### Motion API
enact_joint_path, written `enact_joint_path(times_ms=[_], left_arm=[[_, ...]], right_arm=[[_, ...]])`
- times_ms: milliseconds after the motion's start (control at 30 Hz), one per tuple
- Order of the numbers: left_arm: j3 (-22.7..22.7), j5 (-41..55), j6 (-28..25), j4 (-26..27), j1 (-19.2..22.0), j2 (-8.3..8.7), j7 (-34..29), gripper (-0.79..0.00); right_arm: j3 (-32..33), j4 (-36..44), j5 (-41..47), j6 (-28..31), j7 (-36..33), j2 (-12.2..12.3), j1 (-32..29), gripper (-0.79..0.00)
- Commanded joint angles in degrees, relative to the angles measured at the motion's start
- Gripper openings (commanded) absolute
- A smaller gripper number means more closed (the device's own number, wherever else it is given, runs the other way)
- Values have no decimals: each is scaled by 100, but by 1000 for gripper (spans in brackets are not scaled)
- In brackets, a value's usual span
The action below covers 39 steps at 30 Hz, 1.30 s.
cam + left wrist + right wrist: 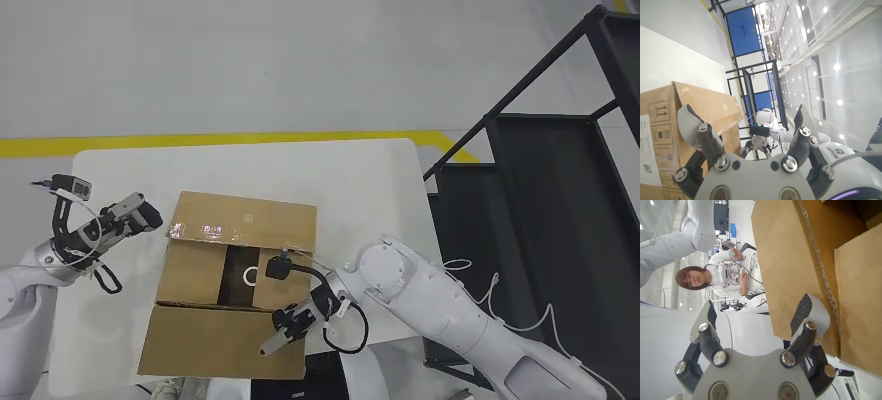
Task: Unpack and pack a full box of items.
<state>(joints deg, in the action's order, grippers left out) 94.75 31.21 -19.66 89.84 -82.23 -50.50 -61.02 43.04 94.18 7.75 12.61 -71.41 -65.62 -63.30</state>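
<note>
From above, note the box (235,290) mid-table (330,170), far flap (245,220) and near flap (215,340) nearly level, with only a dark gap (238,275) between them and a white ring showing inside. Place the left tool (135,215) just beside the box corner on its own side, off the cardboard, and the right tool (285,330) over the near flap's end by the right arm. Fear a sideways shove rather than a lift from either: enough, probably, to slide the unbraced box across the table (or off its near edge, close by). In the left wrist view, see the left tool (744,121) spread wide and empty, box wall alongside one finger (691,121), far flap jutting ahead; judge a snag on that flap's corner possible, tearing or buckling the cardboard instead of folding it back. In the right wrist view, find the right tool (757,315) likewise wide, gripping nothing, with a corner of the near flap (787,266) lying between the fingers, close by one pad (800,313); touching or not, cannot tell. Beware a shallow bite there: apt to slip off the thin edge or crease the corner, leaving the gap too narrow for reaching in.
</note>
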Motion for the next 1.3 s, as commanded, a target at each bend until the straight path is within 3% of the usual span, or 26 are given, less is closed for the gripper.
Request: enact_joint_path(times_ms=[0,133,233,367,1267], left_arm=[[31,-6,-29,-62,7,31,-588,0],[26,-223,-95,-197,56,106,-1784,0],[-86,-592,-158,-337,114,129,-2007,0],[-294,-678,-307,-461,262,110,-1898,0],[-294,-678,-307,-461,262,110,-1898,0]], right_arm=[[11,26,2,-4,-9,10,-7,0],[39,144,-5,-5,-70,42,-58,0],[57,229,-22,7,-95,68,-106,0],[77,275,16,42,-96,89,-145,0],[77,281,47,39,-99,92,-151,0]])
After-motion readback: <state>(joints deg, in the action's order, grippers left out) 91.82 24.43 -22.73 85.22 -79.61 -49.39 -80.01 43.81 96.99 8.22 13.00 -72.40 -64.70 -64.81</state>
